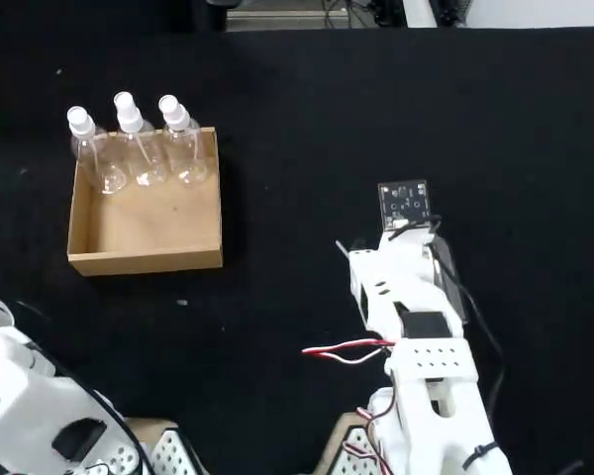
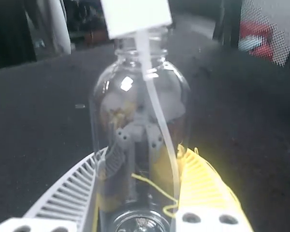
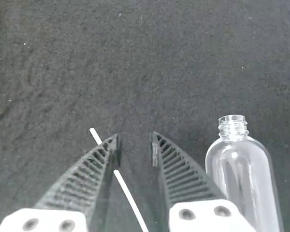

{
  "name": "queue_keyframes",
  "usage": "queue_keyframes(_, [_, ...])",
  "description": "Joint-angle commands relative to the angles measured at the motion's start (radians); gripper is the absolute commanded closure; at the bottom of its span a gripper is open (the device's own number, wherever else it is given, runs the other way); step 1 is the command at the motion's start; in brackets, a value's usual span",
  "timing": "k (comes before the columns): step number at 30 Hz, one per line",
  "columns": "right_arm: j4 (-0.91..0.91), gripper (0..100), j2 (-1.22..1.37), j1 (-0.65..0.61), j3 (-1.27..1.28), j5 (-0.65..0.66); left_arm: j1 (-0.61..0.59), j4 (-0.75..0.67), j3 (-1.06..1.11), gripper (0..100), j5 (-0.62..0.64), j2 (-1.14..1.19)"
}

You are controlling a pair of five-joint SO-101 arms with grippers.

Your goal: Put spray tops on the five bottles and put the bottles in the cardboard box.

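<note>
The black table [image 1: 307, 119] carries the box [image 1: 144, 260], with three topped bottles [image 1: 144, 163] upright along its far wall. The left gripper [image 2: 142, 154] is clamped on a fourth bottle [image 2: 140, 96] (spray top [image 2: 135, 17] at its neck). The right gripper [image 3: 134, 145], jaws apart, hovers beside an uncapped bottle [image 3: 241, 164], a thin white tube [image 3: 125, 191] between its fingers.

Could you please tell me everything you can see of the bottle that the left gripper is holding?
The bottle is clear and empty, plastic or glass by its look, round-shouldered with a short threaded neck. A white spray top sits over the neck with threads showing below it, so it seems not screwed down. Its thin white tube runs down inside. The left gripper clamps the lower body between a white finger and a yellow finger.
</note>
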Motion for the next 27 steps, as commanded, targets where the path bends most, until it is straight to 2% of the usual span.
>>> queue_keyframes(1, [-0.028, 91.4, -0.019, -0.009, -0.008, 0.003, -0.005, -0.292, -0.061, 97, 0.017, 0.150])
queue_keyframes(5, [-0.028, 91.4, -0.019, -0.011, -0.008, 0.003, -0.007, -0.491, -0.107, 97, 0.017, 0.319])
queue_keyframes(8, [-0.028, 91.4, -0.019, -0.011, -0.010, 0.003, -0.008, -0.554, -0.179, 97, 0.017, 0.446])
queue_keyframes(14, [-0.028, 91.4, -0.019, -0.009, -0.010, 0.003, -0.039, -0.557, -0.286, 97, 0.015, 0.574])
queue_keyframes(27, [-0.028, 91.4, -0.019, -0.009, -0.010, 0.003, -0.041, -0.557, -0.297, 97, 0.015, 0.589])
